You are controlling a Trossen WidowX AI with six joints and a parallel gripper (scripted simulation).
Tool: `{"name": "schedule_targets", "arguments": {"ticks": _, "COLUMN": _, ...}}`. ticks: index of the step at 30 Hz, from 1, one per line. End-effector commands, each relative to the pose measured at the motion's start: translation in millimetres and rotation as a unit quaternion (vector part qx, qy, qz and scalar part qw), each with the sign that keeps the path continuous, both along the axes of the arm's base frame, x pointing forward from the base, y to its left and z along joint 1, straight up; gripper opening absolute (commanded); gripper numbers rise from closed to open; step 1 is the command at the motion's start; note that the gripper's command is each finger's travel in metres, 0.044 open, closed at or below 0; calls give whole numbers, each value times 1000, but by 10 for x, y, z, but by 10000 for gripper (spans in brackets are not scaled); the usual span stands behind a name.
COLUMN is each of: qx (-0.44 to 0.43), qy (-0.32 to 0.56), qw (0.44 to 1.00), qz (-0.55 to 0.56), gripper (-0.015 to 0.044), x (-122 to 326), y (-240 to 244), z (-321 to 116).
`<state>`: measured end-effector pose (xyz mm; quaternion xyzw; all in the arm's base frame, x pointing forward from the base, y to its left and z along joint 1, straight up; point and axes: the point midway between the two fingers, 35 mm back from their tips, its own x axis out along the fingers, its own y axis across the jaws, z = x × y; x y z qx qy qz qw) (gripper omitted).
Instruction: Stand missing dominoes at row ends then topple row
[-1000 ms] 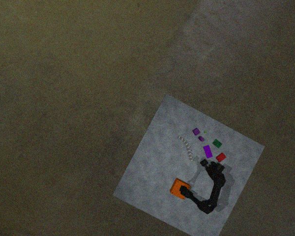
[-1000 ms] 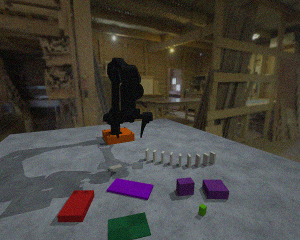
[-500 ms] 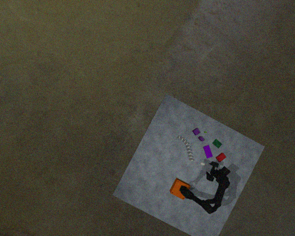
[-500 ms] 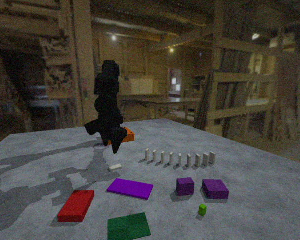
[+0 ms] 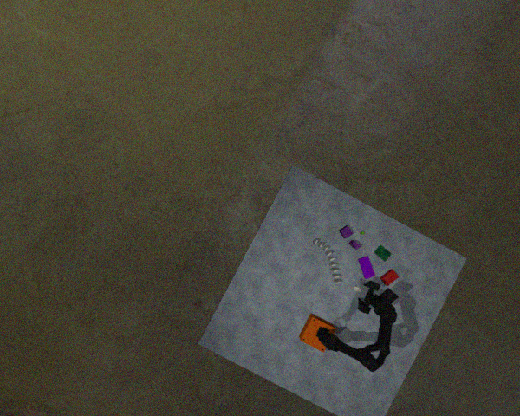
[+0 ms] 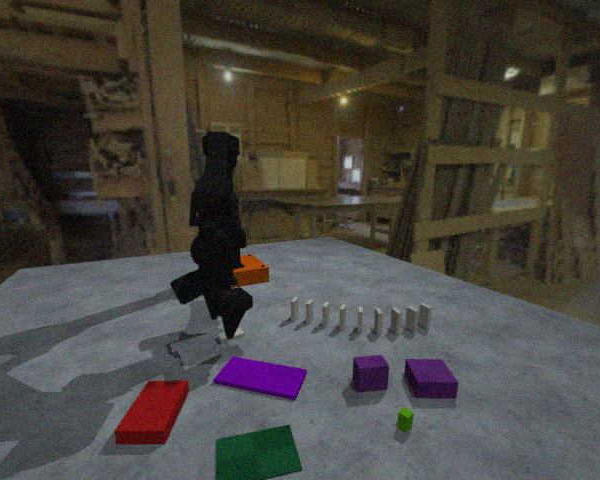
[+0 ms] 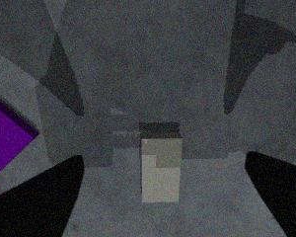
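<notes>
Gripper (image 5: 362,295) (image 6: 207,314) (image 7: 165,160) spread wide, nothing held, over the loose domino (image 5: 357,289) (image 6: 234,337) (image 7: 161,170), which lies flat near the standing row (image 5: 333,261) (image 6: 359,320). Risks I see: closing off-centre could skid or twist it; dipping too low could jam fingertips on the table (image 5: 269,286) (image 6: 476,361) (image 7: 118,217); carrying it low could clip the nearest standing domino (image 5: 338,281) (image 6: 294,310), toppling the row early.

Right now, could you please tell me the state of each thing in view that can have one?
Hand: open, nothing between the fingers.
Domino row: standing, spaced apart.
Loose domino: lying flat, not grasped.
Purple slab: lying flat.
Red block: lying flat.
Green sheet: lying flat.
</notes>
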<state>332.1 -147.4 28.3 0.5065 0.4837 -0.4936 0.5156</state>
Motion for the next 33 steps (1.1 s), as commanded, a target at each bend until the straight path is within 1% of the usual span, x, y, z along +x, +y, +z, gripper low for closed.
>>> {"name": "schedule_targets", "arguments": {"ticks": 1, "qx": 1, "qy": 2, "qw": 1000, "qz": -3, "gripper": 440, "x": -6, "y": 10, "z": -121}}
{"name": "schedule_targets", "arguments": {"ticks": 11, "qx": 1, "qy": 2, "qw": 1000, "qz": -3, "gripper": 440, "x": 1, "y": 6, "z": -260}}
{"name": "schedule_targets", "arguments": {"ticks": 18, "qx": 1, "qy": 2, "qw": 1000, "qz": -3, "gripper": 440, "x": 1, "y": 6, "z": -271}}
{"name": "schedule_targets", "arguments": {"ticks": 30, "qx": 1, "qy": 2, "qw": 1000, "qz": -3, "gripper": 125, "x": 1, "y": 6, "z": -271}}
{"name": "schedule_targets", "arguments": {"ticks": 31, "qx": 1, "qy": 2, "qw": 1000, "qz": -3, "gripper": 107, "x": 1, "y": 6, "z": -271}}
{"name": "schedule_targets", "arguments": {"ticks": 33, "qx": 1, "qy": 2, "qw": 1000, "qz": -3, "gripper": 107, "x": 1, "y": 6, "z": -271}}
